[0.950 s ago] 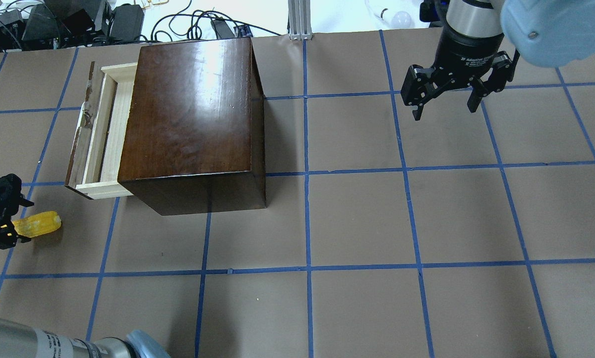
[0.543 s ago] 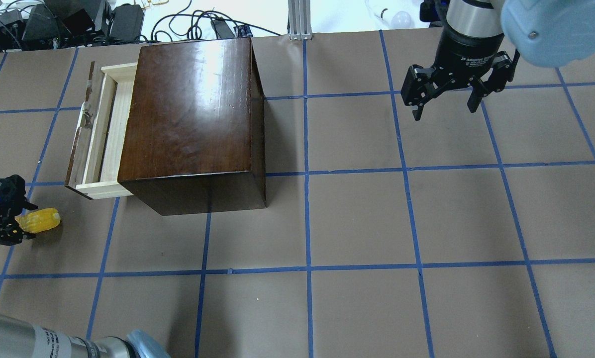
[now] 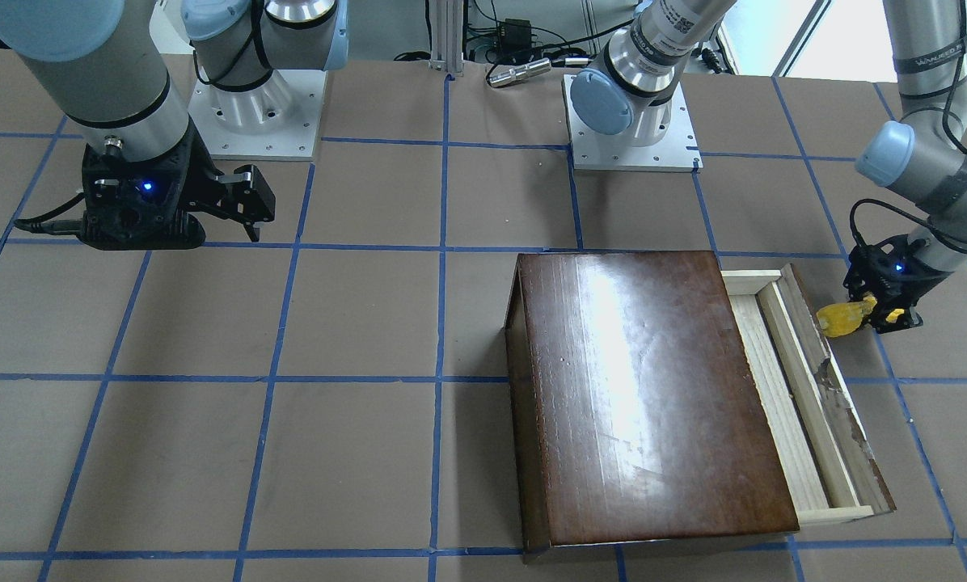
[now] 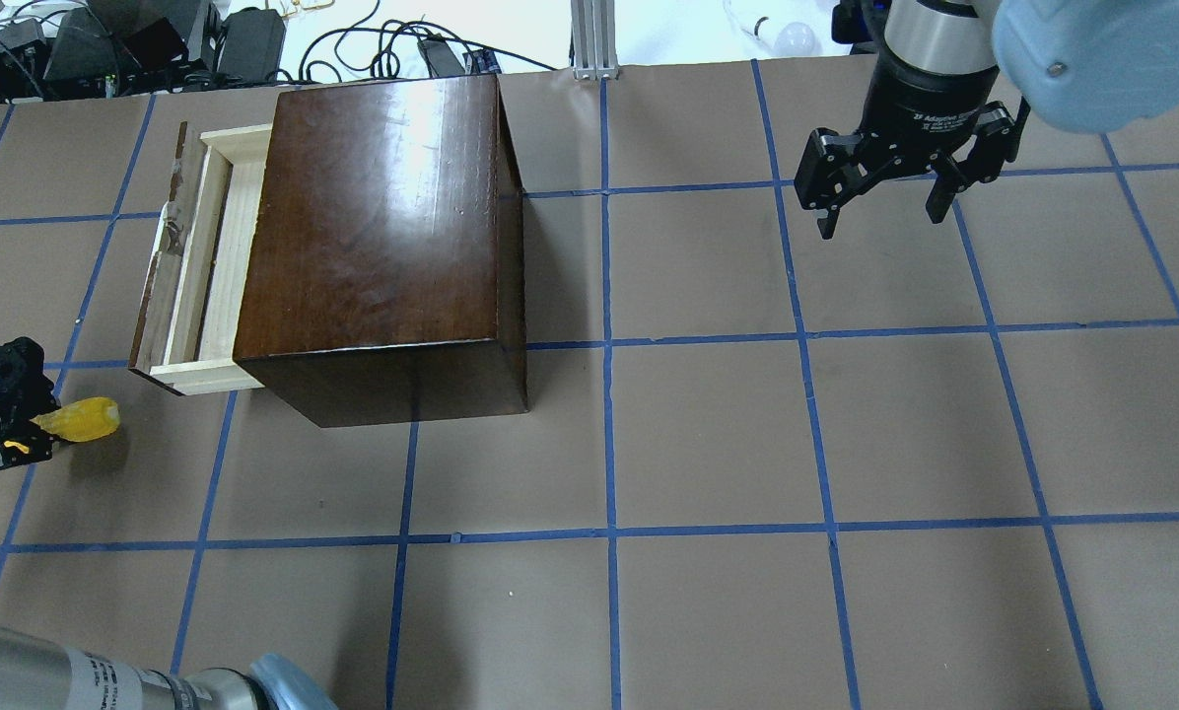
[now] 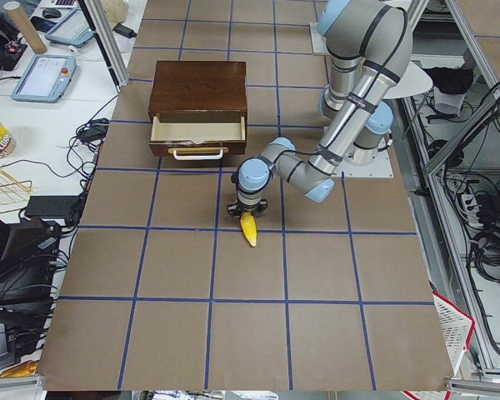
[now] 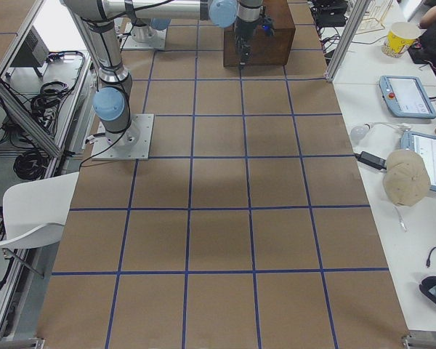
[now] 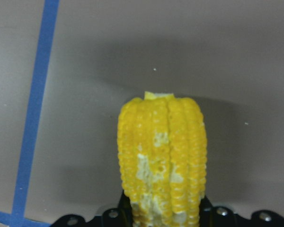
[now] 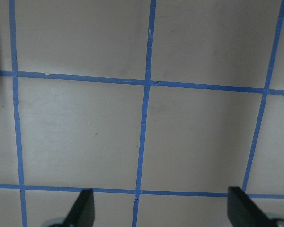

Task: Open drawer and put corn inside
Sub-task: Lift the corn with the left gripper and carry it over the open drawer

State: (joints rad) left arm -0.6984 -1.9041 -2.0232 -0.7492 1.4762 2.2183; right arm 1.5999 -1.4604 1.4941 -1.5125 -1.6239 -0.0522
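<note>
Left gripper (image 4: 18,434) pinches the corn (image 4: 82,419) between its black fingers, close to the pointed end; the blunt end sticks out toward the box (image 4: 382,217), and a bit of yellow tip shows on the other side of the fingers; in the left wrist view the corn (image 7: 162,156) fills the middle of the picture, kernels bumpy and partly pale, with its shadow on the brown paper beyond it; the corn is outside the drawer (image 4: 200,256), near the corner of the drawer front on the robot's side; the drawer is pulled partway out of the dark glossy box, its pale wooden tray showing nothing inside, and its brown front panel is chipped along the edge; the right gripper (image 4: 880,222) hangs over the table (image 4: 708,434) well apart from the box, fingers spread wide with nothing between them; the right wrist view shows only blue tape lines on brown paper between the two fingertips (image 8: 83,208)
</note>
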